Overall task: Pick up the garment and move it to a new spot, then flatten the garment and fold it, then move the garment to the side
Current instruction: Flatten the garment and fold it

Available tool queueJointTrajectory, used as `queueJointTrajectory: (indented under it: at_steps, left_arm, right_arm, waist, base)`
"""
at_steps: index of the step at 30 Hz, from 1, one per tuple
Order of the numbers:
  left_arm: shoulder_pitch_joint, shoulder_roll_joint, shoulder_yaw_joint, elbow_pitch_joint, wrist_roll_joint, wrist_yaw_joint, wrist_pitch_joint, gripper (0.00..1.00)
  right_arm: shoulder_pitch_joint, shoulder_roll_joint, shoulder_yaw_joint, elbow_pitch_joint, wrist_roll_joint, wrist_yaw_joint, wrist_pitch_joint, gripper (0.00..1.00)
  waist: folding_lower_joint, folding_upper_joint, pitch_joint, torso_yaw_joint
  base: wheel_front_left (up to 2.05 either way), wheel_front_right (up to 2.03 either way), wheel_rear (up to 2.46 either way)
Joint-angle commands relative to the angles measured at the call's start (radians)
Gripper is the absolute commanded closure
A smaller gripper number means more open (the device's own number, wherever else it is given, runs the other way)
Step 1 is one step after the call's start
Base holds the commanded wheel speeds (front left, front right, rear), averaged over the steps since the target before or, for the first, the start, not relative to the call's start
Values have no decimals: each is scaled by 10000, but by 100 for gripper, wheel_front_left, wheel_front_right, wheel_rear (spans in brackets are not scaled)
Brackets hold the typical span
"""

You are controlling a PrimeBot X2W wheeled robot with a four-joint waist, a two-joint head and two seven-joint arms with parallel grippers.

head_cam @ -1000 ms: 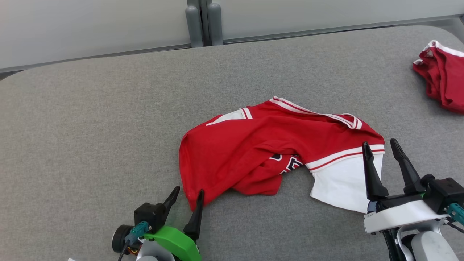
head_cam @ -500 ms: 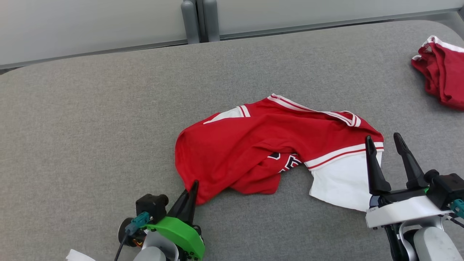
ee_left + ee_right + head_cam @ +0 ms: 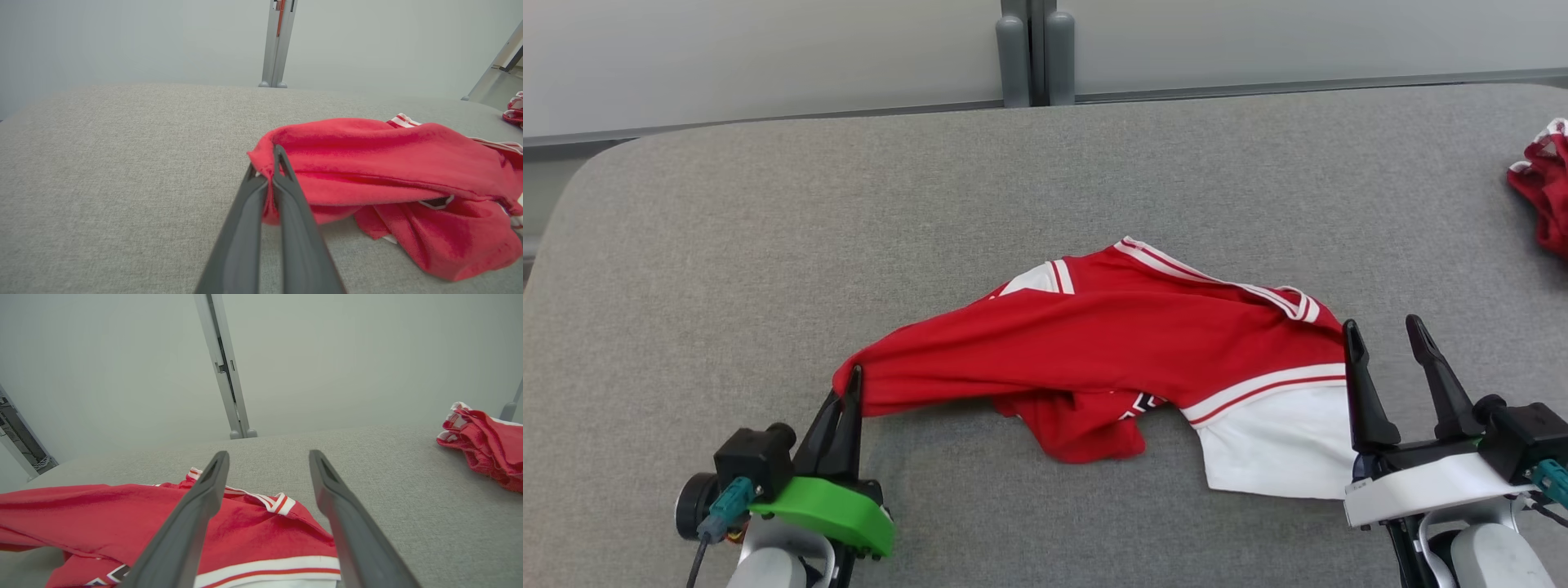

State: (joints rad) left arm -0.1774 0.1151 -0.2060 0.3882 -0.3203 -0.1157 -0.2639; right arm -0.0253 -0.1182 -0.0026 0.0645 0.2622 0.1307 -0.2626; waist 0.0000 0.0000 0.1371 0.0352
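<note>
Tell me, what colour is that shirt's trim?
White with red stripes on the garment; head view shows it best.

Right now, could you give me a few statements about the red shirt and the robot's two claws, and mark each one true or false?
1. The left gripper is pinched shut on an edge of the red garment. True.
2. The right gripper is clamped on it too. False: its fingers stand apart, gripping nothing.
3. The garment is neatly folded. False: it lies crumpled and unfolded on the table.
4. A second red garment lies at the table's far right. True.
</note>
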Motion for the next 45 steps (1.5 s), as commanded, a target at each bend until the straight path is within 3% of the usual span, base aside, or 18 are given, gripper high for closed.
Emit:
queueJointTrajectory:
  at_steps: [1,7,8,9,22,32,45]
  left_arm:
    - [257,49,126,-74,34,-22,0,100]
    - [991,-141,330,545,76,-67,0,100]
    - [995,-191,407,538,69,-73,0,61]
    - [1027,-248,465,497,80,-82,0,0]
    - [991,-521,1646,-1241,843,-128,0,0]
    - [1529,-383,2424,-2153,1578,-134,0,0]
    - [1879,-42,2235,-1897,1235,-162,0,0]
  right_arm:
    - [87,2,3,51,27,1,-27,0]
    - [159,-30,64,230,111,1,-27,0]
    - [165,-51,57,253,111,1,-27,0]
    - [180,-75,42,279,105,1,-27,0]
    - [365,-105,-111,219,-126,1,-27,0]
    - [656,-88,-104,100,-358,1,-27,0]
    - [981,-195,-90,168,-414,1,-27,0]
  waist:
    - [0,0,-62,109]
    - [0,0,-145,107]
    - [0,0,-168,106]
    - [0,0,-204,109]
    - [0,0,-995,107]
    - [0,0,-1420,14]
    - [0,0,-1465,82]
  base:
    - [0,0,0]
    - [0,0,0]
    - [0,0,0]
    - [0,0,0]
    - [0,0,0]
    - [0,0,0]
    - [0,0,0]
